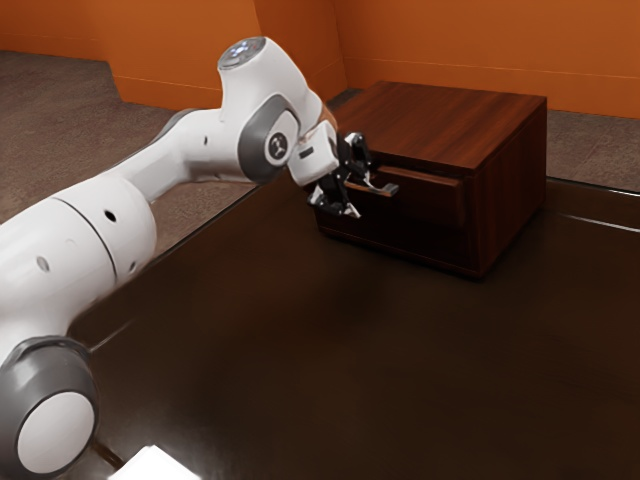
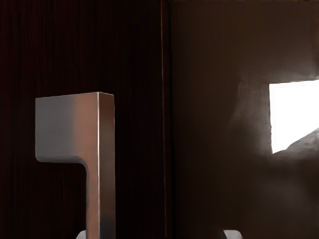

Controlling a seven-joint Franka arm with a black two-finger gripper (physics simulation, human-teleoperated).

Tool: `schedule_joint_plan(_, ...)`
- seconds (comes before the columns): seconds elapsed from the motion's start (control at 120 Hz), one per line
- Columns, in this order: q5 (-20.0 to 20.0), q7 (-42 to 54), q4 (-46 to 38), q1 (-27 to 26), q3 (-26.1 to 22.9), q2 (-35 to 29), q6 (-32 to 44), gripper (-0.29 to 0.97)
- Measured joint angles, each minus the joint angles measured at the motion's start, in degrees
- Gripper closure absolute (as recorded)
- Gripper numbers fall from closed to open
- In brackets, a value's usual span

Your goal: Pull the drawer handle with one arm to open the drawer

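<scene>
A dark wooden cabinet (image 1: 450,130) stands on the table toward the exterior view's right, with its drawer front (image 1: 420,205) facing the arm. A metal handle (image 1: 378,186) sticks out from that front. My black gripper (image 1: 358,182) is at the handle, fingers open on either side of the bar. In the wrist view the handle (image 2: 98,164) is a bent steel bar close against one fingertip (image 2: 83,235), while the other fingertip (image 2: 230,234) stands well away from it. A lighter strip along the drawer's top edge suggests it stands slightly out of the cabinet.
The glossy dark table (image 1: 330,350) spreads out in front of the cabinet. A white object (image 1: 155,465) lies at the table's near edge. Orange walls (image 1: 450,40) run behind the cabinet.
</scene>
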Motion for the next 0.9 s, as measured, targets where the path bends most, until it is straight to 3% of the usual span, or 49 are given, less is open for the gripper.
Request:
schedule_joint_plan(0.583,0.5,-4.3,-15.4,-0.1,-0.1,-11.9,-0.4,0.5)
schedule_joint_plan(0.9,0.4,-6.7,-24.4,-0.4,-0.2,-18.3,1.0,0.45)
